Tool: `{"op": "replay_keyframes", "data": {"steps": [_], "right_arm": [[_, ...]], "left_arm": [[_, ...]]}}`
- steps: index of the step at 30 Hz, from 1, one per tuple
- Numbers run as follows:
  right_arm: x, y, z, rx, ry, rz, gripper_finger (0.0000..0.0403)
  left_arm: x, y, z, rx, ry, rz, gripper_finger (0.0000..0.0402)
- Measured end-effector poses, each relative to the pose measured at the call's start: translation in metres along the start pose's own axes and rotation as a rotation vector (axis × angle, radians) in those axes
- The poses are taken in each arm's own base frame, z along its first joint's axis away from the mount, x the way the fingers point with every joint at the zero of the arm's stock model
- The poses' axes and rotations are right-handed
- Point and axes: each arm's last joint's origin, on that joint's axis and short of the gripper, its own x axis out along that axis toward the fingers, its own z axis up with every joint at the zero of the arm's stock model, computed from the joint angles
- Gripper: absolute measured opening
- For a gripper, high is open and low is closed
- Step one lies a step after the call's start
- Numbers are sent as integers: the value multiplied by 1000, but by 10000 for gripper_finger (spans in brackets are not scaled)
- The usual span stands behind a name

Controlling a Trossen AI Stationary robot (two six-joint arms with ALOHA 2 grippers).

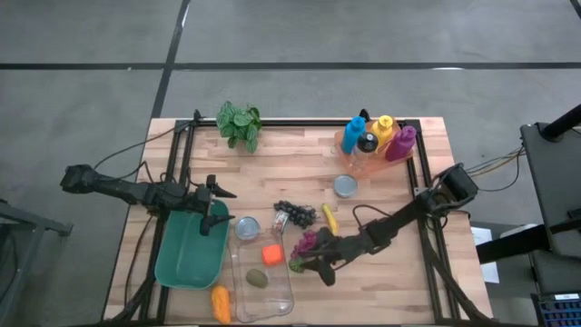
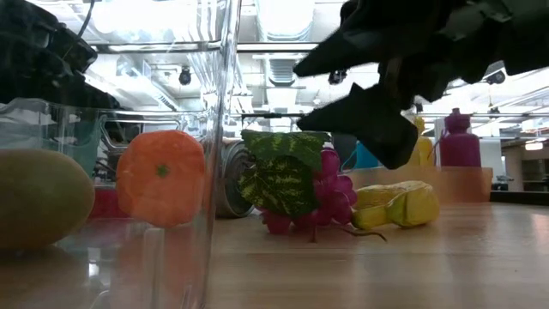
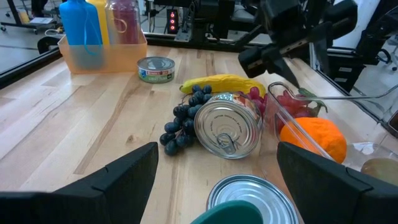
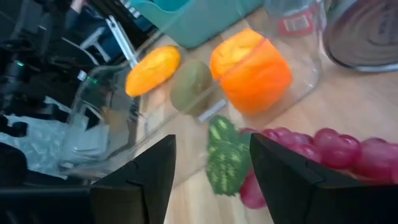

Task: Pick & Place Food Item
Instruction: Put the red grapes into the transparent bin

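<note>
Red grapes (image 4: 323, 155) lie on the table just beneath the right gripper (image 4: 211, 171), whose fingers stand apart around nothing, beside the clear container (image 1: 263, 272), likely their destination.

**Table layout, right gripper over grapes**

Clear container (image 1: 263, 277) at front centre of table (image 1: 300, 150); inside it, orange (image 1: 270, 255) toward the back, kiwi (image 1: 257, 278) in front of that. Carrot-like piece (image 1: 221, 304) just outside its front-left corner. Bin (image 1: 191, 250) to the container's left. Two cans (image 1: 248, 227) behind the container, dark grapes (image 1: 292, 214) to their right, banana (image 1: 329, 218) further right. Red grapes (image 1: 304, 247) beside container's right wall, right gripper (image 1: 320, 265) over them. Left gripper (image 1: 216, 207) above bin's back edge. Plant (image 1: 239, 123) back left. Bottle tray (image 1: 374, 145) back right, third can (image 1: 345, 186) before it.
</note>
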Motion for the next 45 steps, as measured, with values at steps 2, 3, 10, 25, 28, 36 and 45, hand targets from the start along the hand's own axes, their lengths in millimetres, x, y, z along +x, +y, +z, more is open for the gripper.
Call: {"op": "replay_keyframes", "data": {"steps": [2,3,10,25,28,36,45], "right_arm": [[0,-2,0,-4,10,-18,203],[0,-3,0,-6,13,-25,203],[6,-6,0,-2,11,-24,203],[27,-7,-9,-13,147,-9,203],[27,-8,-8,-10,150,-8,203],[25,-10,-10,-20,179,-19,202],[12,-10,-7,-188,273,-78,202]], "left_arm": [[0,0,0,0,0,0,336],[0,0,0,0,0,0,336],[0,0,0,0,0,0,336],[0,0,0,0,0,0,336],[0,0,0,0,0,0,336],[0,0,0,0,0,0,336],[0,0,0,0,0,0,336]]}}
